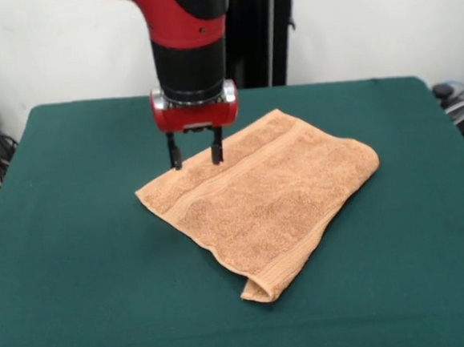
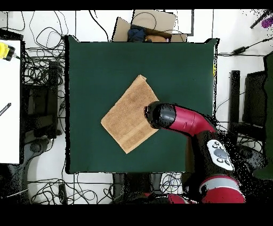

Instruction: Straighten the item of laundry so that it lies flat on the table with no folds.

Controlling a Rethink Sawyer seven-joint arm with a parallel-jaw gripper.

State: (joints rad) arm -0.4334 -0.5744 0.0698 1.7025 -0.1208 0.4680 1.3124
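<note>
Item 1, nearest the viewer: bare tabletop (image 1: 82, 314), dark green felt-like surface, far larger than anything it carries. Ample free room on every side, which suits spreading cloth out.

Item 2: towel (image 1: 270, 199), light orange-tan terry, lying near the middle of the tabletop and set diagonally to its edges. Folded over on itself. The near corner (image 1: 259, 290) shows a doubled, curled lip where two layers meet, so the piece is not yet flat. A woven border band (image 1: 239, 166) runs along the upper face toward the far edge. From overhead the folded shape (image 2: 130, 121) reads as an oblong, about half the size it should open to. No tag is visible.

Item 3: claw (image 1: 194, 155), two short dark fingers (image 1: 174, 155) standing apart with nothing between them, pointing straight down over the towel's far edge, near the left far corner. The tips do not touch the cloth. The position suggests a grasp being lined up on the top layer's edge, to peel it back and unfold.

Item 4, farthest: red and black arm (image 1: 185, 40), descending vertically from above; overhead it covers the towel's edge on the robot's side.

Judgement: task at an early stage; the fold remains to be opened.
</note>
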